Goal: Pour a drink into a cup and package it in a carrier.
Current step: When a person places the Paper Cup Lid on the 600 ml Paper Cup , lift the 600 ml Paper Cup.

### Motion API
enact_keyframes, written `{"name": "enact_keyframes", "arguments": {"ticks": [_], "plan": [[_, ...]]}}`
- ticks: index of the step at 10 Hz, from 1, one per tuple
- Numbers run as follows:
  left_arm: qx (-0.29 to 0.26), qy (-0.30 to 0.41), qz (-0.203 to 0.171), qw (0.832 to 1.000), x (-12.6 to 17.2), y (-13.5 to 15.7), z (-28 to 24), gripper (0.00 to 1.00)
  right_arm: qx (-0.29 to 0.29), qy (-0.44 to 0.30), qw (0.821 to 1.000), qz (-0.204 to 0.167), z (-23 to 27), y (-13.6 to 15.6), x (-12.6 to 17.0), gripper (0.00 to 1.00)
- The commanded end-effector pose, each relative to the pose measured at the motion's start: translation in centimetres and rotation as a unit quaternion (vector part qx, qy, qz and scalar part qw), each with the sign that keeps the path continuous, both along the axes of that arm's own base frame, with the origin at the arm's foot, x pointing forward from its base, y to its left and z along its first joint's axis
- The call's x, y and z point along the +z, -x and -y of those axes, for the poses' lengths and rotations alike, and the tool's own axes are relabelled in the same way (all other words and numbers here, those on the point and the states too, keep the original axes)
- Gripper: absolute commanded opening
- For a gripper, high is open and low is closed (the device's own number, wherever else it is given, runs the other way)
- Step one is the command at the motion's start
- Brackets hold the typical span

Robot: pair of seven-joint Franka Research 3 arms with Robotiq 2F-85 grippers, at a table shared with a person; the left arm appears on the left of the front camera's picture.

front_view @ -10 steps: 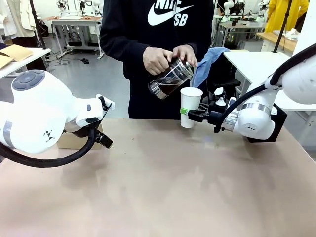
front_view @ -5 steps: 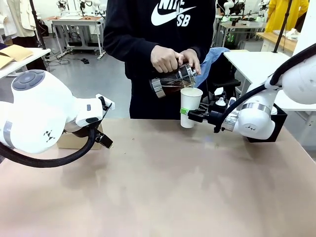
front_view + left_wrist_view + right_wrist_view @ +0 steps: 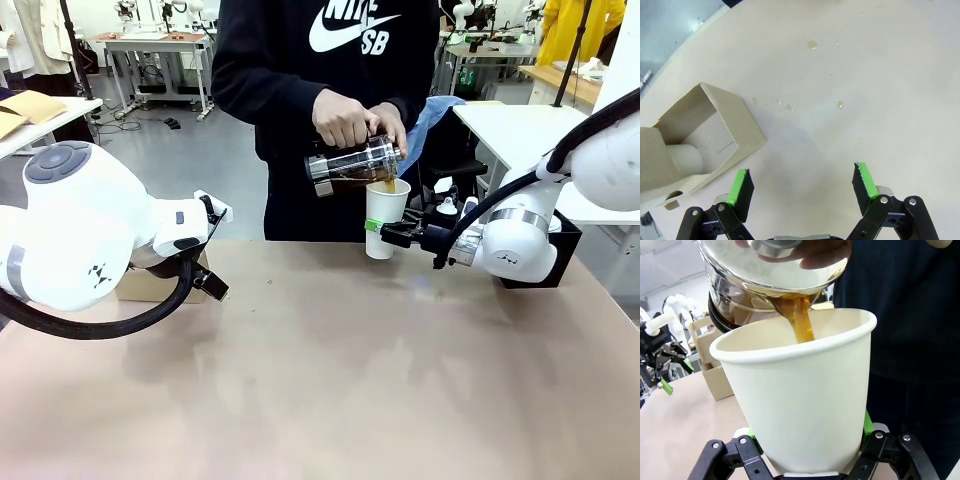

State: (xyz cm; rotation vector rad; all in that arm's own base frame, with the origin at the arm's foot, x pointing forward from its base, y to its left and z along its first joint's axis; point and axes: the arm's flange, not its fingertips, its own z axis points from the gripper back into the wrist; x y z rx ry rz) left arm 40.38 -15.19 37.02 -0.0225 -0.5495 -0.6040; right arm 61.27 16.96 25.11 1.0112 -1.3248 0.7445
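- Pouring stage, seen across the table: the right gripper is closed on the lower wall of a white paper cup, one green pad on each side, and holds it upright near the far edge, right of centre.
- A person's hands hold a glass press pot with its long axis almost level and its spout at the cup's rim. The drink falls as a brown stream into the cup's mouth.
- The left gripper hangs over bare tabletop with its jaws spread wide and nothing between them.
- The carrier lies just beside the left gripper, near the table's left side, with one open slot facing up.
- Governing relation: the cup's axis is vertical and its mouth sits directly under the spout. The carrier is well apart from the cup, toward the robot's left. The left arm is the nearer to the carrier, while the right arm has the cup; judged from this, the filled cup must travel leftward and stay upright.
- Change from one second ago: the pot was then tipped less, above and left of the rim, with no stream. It has since come down to the rim and levelled. Cup, carrier and both arms are unchanged.
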Motion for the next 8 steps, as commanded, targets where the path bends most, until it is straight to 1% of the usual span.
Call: {"name": "enact_keyframes", "arguments": {"ticks": [1,8], "plan": [[0.0,0.001,0.0,1.0,0.02,0.01,-0.02,1.0,-0.006,-0.006,1.0,0.0,-0.08,0.08,0.42,0.81],[0.0,0.001,0.0,1.0,0.02,0.01,-0.02,1.0,-0.006,-0.006,1.0,0.0,-0.08,0.08,0.42,0.81]]}}
